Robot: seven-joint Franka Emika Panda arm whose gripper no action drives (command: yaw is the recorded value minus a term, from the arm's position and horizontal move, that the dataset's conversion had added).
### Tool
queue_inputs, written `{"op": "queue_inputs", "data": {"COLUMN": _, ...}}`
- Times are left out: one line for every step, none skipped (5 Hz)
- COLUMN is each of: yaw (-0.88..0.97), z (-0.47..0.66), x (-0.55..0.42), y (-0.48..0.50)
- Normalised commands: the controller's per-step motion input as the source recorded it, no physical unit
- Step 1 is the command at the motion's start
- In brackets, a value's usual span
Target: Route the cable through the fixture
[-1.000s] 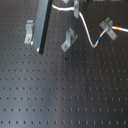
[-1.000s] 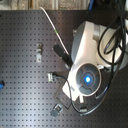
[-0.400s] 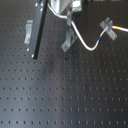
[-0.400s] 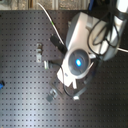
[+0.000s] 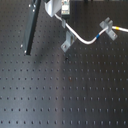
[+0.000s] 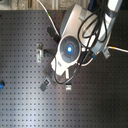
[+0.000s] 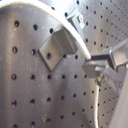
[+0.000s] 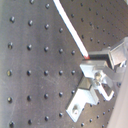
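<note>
White cable [image 5: 86, 40] arcs from the end effector [image 5: 64, 19] past the grey fixture [image 5: 67, 44] toward the Y-shaped bracket [image 5: 105, 25]. End effector grasping the cable, it seems, above the perforated desk [image 5: 60, 95].

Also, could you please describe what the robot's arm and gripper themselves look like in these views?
In the second exterior view the arm is a rounded white housing with a grey face carrying a glowing blue circular light, and black cables loop around it. In the first exterior view the gripper shows a white body with grey parts. The wrist views show silvery-grey metal fingers with screw fittings.
</note>
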Motion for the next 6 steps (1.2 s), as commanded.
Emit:
{"op": "queue_inputs", "data": {"yaw": 0.20, "z": 0.04, "x": 0.204, "y": 0.219}}
{"op": "queue_inputs", "data": {"yaw": 0.47, "z": 0.10, "x": 0.259, "y": 0.104}}
{"op": "queue_inputs", "data": {"yaw": 0.49, "z": 0.19, "x": 0.212, "y": -0.057}}
{"op": "queue_inputs", "data": {"yaw": 0.01, "z": 0.13, "x": -0.036, "y": -0.259}}
{"op": "queue_inputs", "data": {"yaw": 0.00, "z": 0.03, "x": -0.262, "y": -0.136}}
{"op": "queue_inputs", "data": {"yaw": 0.08, "z": 0.00, "x": -0.366, "y": -0.056}}
